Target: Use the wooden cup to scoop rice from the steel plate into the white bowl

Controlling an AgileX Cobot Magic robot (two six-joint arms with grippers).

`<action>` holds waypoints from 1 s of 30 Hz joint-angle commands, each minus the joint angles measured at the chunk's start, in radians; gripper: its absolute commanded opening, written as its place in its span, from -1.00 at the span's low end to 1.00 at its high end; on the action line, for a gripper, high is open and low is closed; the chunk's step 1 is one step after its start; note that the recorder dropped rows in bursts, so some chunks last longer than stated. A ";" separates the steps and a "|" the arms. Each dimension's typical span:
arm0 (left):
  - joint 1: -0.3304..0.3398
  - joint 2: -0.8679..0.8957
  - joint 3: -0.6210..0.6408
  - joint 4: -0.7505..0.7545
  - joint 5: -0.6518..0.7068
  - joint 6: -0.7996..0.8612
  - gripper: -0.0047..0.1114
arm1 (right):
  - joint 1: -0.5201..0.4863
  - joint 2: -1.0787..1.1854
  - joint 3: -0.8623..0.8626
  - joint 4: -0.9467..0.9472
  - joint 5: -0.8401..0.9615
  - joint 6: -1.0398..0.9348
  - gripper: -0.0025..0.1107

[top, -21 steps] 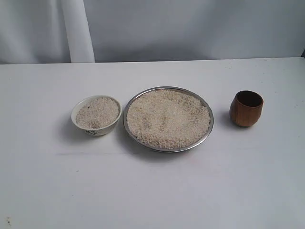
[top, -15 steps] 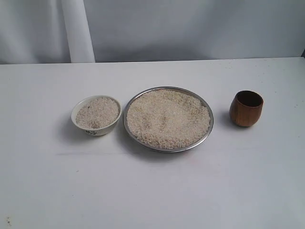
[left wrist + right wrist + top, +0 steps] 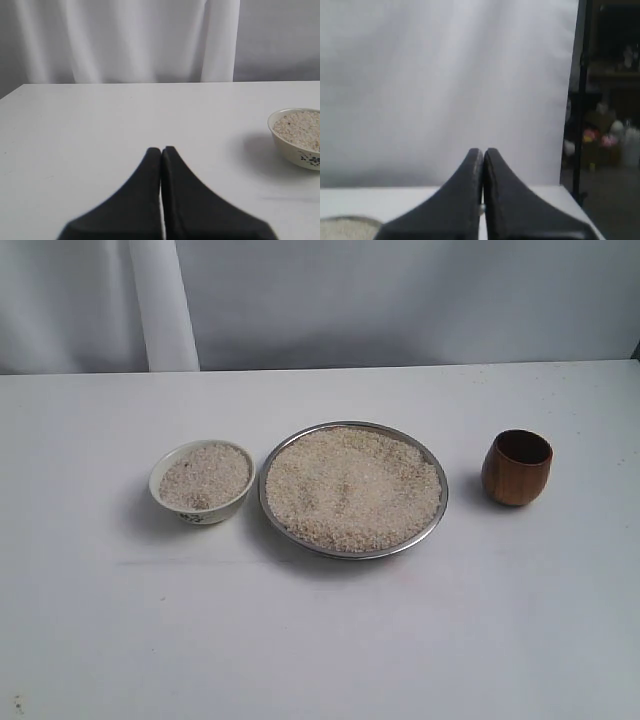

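The steel plate point(image 3: 432, 518) sits mid-table, heaped with rice point(image 3: 352, 488). To its left stands the white bowl point(image 3: 200, 506), also filled with rice point(image 3: 205, 476). The wooden cup point(image 3: 517, 468) stands upright and empty to the plate's right. Neither arm shows in the exterior view. In the left wrist view my left gripper point(image 3: 161, 149) is shut with nothing in it, and the white bowl point(image 3: 299, 155) lies off to one side. In the right wrist view my right gripper point(image 3: 483, 150) is shut and empty, with a strip of rice point(image 3: 345, 230) at the frame's corner.
A white table point(image 3: 320, 640) carries everything, with a pale curtain point(image 3: 400, 300) behind it. In the right wrist view the table's far edge point(image 3: 567, 192) drops off beside a dark stand point(image 3: 581, 95) and cluttered shelves.
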 commanded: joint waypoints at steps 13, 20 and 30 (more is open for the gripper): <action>-0.003 -0.003 0.002 0.000 -0.006 -0.004 -0.92 | -0.006 -0.006 0.003 0.010 -0.366 0.002 -0.96; -0.003 -0.003 0.002 0.000 -0.006 -0.004 -0.92 | -0.006 -0.006 0.003 0.015 -0.432 0.029 -0.96; -0.003 -0.003 0.002 0.000 -0.006 -0.004 -0.92 | -0.006 0.077 -0.235 -0.006 -0.109 0.375 -0.96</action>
